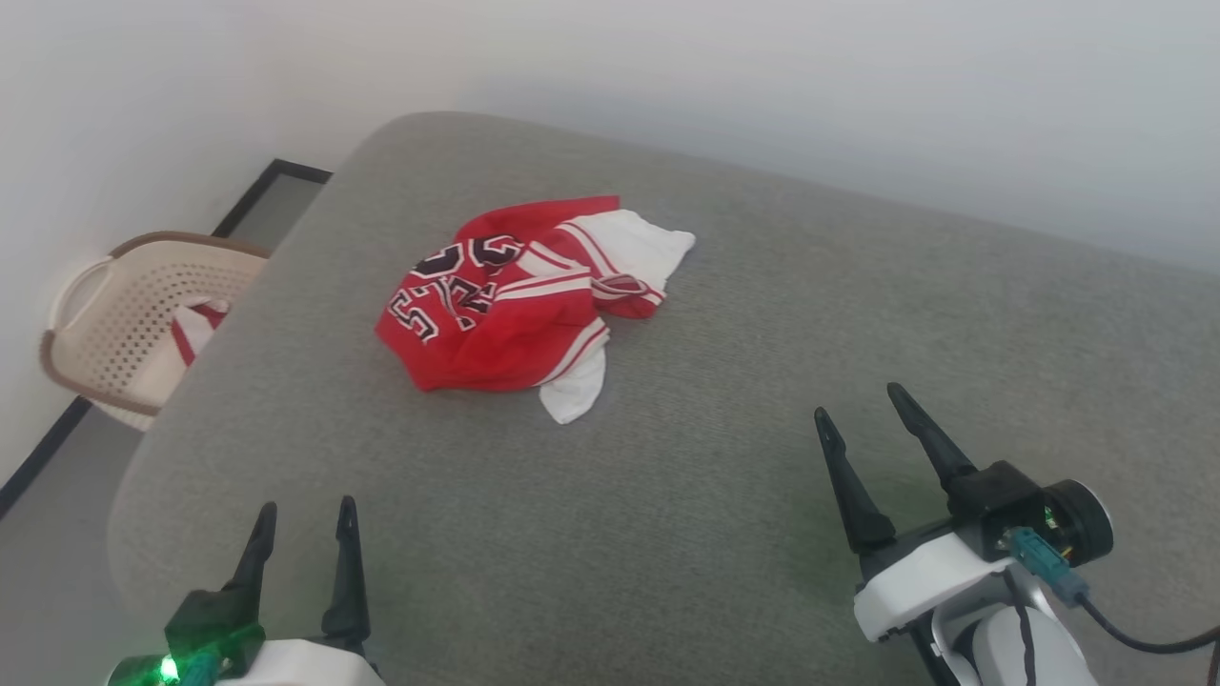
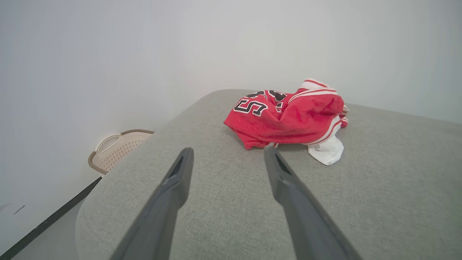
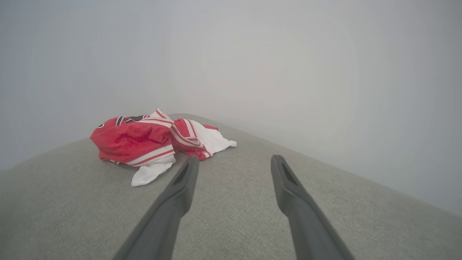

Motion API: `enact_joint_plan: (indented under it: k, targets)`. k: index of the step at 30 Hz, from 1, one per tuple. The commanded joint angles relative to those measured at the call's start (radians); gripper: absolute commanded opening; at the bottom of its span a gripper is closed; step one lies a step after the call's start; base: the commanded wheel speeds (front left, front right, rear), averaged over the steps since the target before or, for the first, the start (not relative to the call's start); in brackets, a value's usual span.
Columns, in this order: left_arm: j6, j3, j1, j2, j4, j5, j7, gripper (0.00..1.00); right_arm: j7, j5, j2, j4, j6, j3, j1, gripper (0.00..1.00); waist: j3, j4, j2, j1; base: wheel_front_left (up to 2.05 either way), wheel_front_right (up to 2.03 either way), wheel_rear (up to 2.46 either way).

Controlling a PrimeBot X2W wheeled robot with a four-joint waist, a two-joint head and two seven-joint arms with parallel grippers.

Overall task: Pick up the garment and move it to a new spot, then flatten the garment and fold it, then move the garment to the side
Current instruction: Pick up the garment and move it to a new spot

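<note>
Left gripper (image 1: 307, 503) and right gripper (image 1: 857, 399) hover wide open, empty, fingers toward the crumpled jersey (image 1: 505, 324) ahead, its lettering (image 1: 448, 286) half hidden.

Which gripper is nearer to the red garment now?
Left, probably, though narrowly. The left gripper is open below and left of the garment in the head view; the right gripper is open, farther to its right.

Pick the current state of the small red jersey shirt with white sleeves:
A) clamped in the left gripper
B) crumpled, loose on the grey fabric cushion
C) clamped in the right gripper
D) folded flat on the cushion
B: the small red jersey shirt lies in a crumpled heap on the grey fabric cushion, while the left gripper and right gripper are both open and apart from it.
</note>
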Motion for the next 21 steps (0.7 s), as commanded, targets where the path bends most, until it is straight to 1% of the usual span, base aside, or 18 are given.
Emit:
enact_joint_plan:
  k: [1, 3, 6, 11, 15, 16, 17, 18, 20, 21]
  targets:
    - [0.005, -0.001, -0.002, -0.001, -0.005, -0.003, -0.005, 1.0, -0.003, 0.006, -0.005, 0.001, 0.0, -0.001, -0.006, 1.0, 0.004, -0.01, 0.0, 0.0, 0.0, 0.0, 0.0]
    - [-0.005, 0.0, -0.019, -0.001, -0.007, -0.014, -0.005, 1.0, -0.003, 0.007, -0.006, 0.002, 0.0, -0.001, -0.009, 1.0, 0.01, -0.028, 0.0, 0.0, 0.0, 0.0, 0.0]
    - [-0.033, -0.01, -0.063, 0.004, 0.001, 0.009, -0.005, 1.0, -0.003, 0.008, -0.006, -0.002, 0.0, -0.01, -0.015, 1.0, 0.025, -0.061, 0.0, 0.0, 0.0, 0.0, 0.0]
    - [-0.071, -0.043, -0.221, 0.083, 0.065, 0.055, -0.005, 1.0, -0.003, 0.006, -0.011, -0.01, 0.0, -0.019, -0.036, 1.0, 0.07, -0.136, 0.0, 0.0, 0.0, 0.0, 0.0]
    - [-0.085, -0.076, -0.388, 0.162, 0.217, 0.054, -0.005, 1.0, -0.003, 0.001, -0.015, -0.017, 0.0, -0.032, -0.056, 1.0, 0.116, -0.191, 0.0, 0.0, 0.0, 0.0, 0.0]
    - [-0.087, -0.079, -0.433, 0.173, 0.261, 0.028, -0.005, 1.0, -0.003, 0.002, -0.015, -0.019, 0.0, -0.029, -0.064, 1.0, 0.131, -0.207, 0.0, 0.0, 0.0, 0.0, 0.0]
    - [-0.09, -0.089, -0.474, 0.193, 0.32, 0.019, 0.012, 1.0, -0.003, 0.002, -0.018, -0.021, 0.0, -0.033, -0.07, 1.0, 0.143, -0.219, 0.0, 0.0, 0.0, 0.0, 0.0]
    - [-0.091, -0.109, -0.516, 0.225, 0.377, 0.024, 0.034, 1.0, -0.003, 0.001, -0.019, -0.022, 0.0, -0.034, -0.074, 1.0, 0.155, -0.232, 0.0, 0.0, 0.0, 0.0, 0.0]
    - [-0.09, -0.153, -0.599, 0.245, 0.472, -0.055, 0.09, 1.0, -0.003, 0.002, -0.018, -0.026, 0.0, -0.038, -0.085, 1.0, 0.177, -0.257, 0.0, 0.0, 0.0, 0.0, 0.0]
    - [-0.091, -0.185, -0.626, 0.274, 0.517, -0.078, 0.136, 1.0, -0.003, 0.002, -0.017, -0.026, 0.0, -0.038, -0.091, 1.0, 0.189, -0.271, 0.0, 0.0, 0.0, 0.0, 0.0]
